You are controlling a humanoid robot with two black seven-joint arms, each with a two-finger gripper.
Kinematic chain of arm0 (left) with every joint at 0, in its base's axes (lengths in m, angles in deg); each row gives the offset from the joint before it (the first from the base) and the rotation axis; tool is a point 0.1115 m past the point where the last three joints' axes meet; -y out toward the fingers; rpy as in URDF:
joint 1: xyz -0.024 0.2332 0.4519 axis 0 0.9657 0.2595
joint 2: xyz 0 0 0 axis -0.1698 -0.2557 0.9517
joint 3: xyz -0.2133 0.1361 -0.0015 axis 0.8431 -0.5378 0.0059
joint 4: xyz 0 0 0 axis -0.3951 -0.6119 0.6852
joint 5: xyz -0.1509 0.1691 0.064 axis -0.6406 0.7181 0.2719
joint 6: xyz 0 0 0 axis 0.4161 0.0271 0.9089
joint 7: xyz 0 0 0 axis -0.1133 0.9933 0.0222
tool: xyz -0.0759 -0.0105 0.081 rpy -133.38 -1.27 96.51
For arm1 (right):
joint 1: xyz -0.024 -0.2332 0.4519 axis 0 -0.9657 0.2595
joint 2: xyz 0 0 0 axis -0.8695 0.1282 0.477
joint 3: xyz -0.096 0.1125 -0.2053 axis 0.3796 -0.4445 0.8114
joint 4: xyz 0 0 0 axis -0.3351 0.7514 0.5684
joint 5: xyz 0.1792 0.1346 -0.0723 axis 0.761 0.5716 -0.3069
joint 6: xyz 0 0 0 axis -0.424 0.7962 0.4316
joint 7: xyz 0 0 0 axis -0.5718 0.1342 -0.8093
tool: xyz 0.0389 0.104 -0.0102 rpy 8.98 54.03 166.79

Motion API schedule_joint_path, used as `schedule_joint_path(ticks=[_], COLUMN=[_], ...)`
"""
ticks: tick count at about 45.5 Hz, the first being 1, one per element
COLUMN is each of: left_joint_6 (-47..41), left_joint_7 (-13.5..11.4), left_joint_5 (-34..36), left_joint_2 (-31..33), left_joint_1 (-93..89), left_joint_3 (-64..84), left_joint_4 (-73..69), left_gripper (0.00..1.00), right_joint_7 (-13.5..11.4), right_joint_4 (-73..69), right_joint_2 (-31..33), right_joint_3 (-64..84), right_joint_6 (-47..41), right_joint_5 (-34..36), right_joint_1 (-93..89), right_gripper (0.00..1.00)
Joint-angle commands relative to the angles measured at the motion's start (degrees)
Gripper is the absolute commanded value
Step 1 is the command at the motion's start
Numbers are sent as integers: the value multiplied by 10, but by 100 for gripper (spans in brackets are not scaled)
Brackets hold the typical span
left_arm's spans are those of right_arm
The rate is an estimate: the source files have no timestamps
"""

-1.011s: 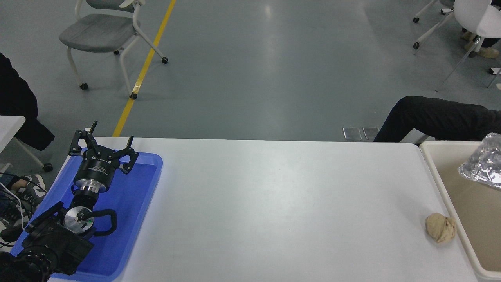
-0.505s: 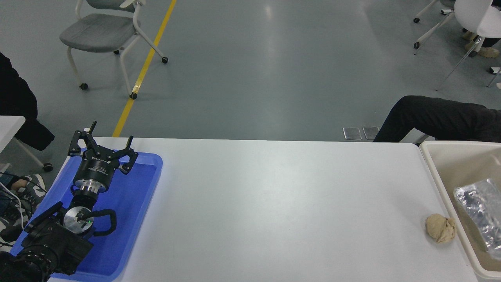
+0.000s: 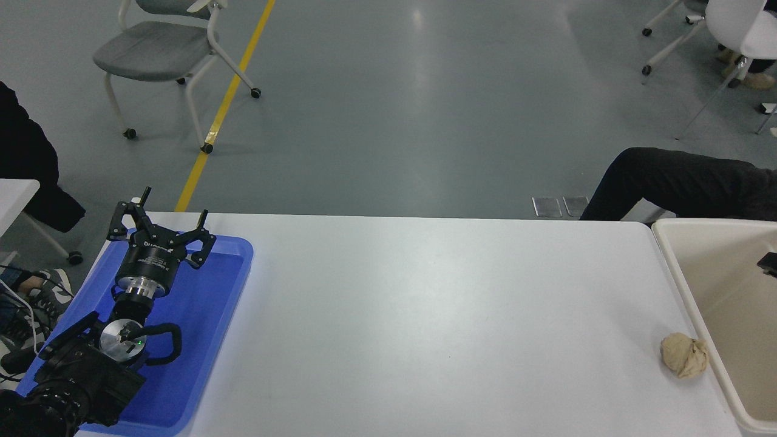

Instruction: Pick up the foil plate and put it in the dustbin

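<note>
The foil plate is out of view. The cream-beige dustbin [image 3: 704, 222] stands at the table's right end, cut off by the picture's edge; the part of its inside that shows holds nothing. A small black piece of my right gripper [image 3: 768, 262] pokes in from the right edge above the bin, too little of it to tell its state. My left gripper [image 3: 164, 213] is parked at the lower left over the blue tray, open and empty.
A flat blue tray [image 3: 206, 303] lies at the table's left end under the left arm. A small tan dough-like lump [image 3: 684, 356] lies on the table beside the bin's wall. A person's dark-clothed leg [image 3: 674, 182] is behind the table's far right corner.
The foil plate, held above the bin a second ago, dropped lower into the bin and is now gone from view. A black bit of the right gripper now shows at the right edge.
</note>
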Motion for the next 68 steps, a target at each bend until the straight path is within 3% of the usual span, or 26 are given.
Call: schedule_joint_path(ticks=[1,15,22,39,47,54,68], left_joint_6=[0,0,0,0,0,0,0], left_joint_7=[0,0,0,-1,-2,-2,-2], left_joint_5=[1,0,0,0,0,0,0], left_joint_2=[0,1,0,-2,-2,-2,-2], left_joint_1=[0,0,-1,2,2,2,3], left_joint_3=[0,1,0,0,0,1,0], left_joint_4=[0,0,0,-2,-2,-2,-2], left_gripper=[100,100,100,100,100,100,100], right_joint_7=[-1,-1,-1,-3,-4,-22,-22], right_joint_4=[-200,-319,-394,-460,-457,-456,-415], right_joint_2=[49,43,4,-177,-262,-314,-471], right_joint_3=[65,271,364,454,468,471,469], right_joint_6=[-13,-116,-144,-210,-227,-252,-240], right_joint_5=[-68,-60,-37,160,210,250,333], right_joint_1=[129,359,482,634,655,675,686], right_gripper=[100,100,100,100,100,100,100])
